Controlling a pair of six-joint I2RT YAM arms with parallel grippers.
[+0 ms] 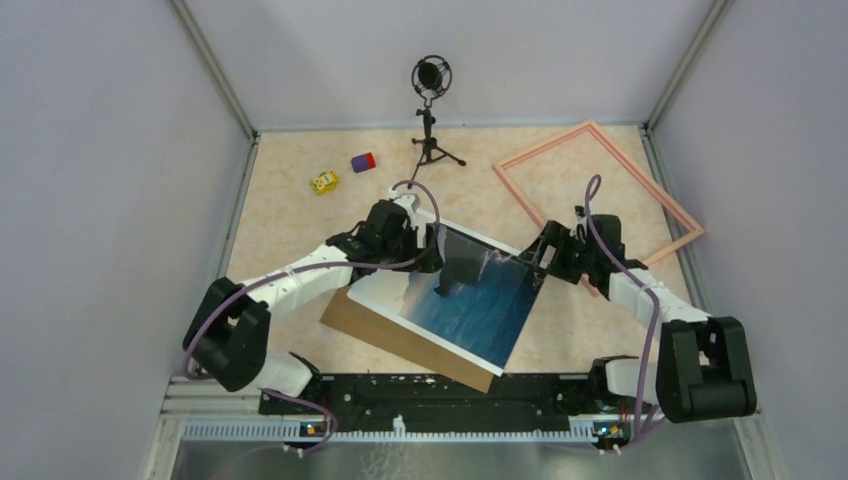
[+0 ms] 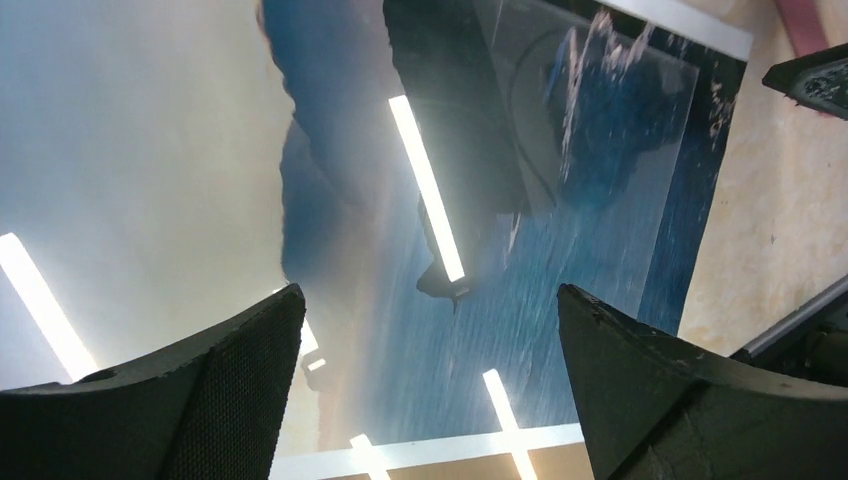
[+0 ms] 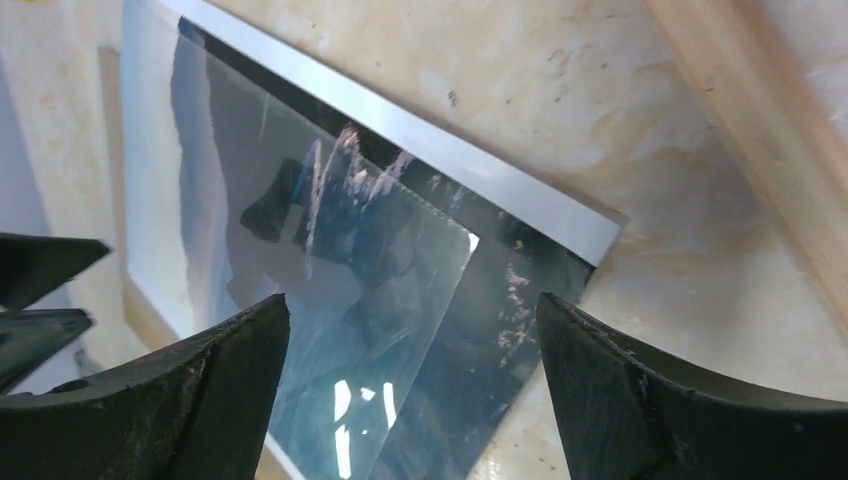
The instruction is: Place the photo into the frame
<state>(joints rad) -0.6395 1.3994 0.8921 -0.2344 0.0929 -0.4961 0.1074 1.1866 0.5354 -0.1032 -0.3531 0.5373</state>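
In the centre of the top view, the large paper photo of a dark cliff over blue sea lies face up on a plain brown backing board. The thin rectangular frame of pink wood lies apart from it at the upper right, with only table showing inside it. In my judgement the main step is not yet done: the print must be lifted, carried to the upper right and laid inside the border.

The left gripper hovers over the upper left part of the print with its jaws spread wide and nothing between them. The right gripper is also spread and holds nothing, above the upper right corner. There a clear, shiny sheet seems to lie on the picture, though the reflections make this hard to confirm.

The corner of the print nearest the frame is exposed on the table and may give a grip. Room is limited: the right arm crosses the frame's lower side, its right corner is near the wall, and a black microphone stand stands just left of it.
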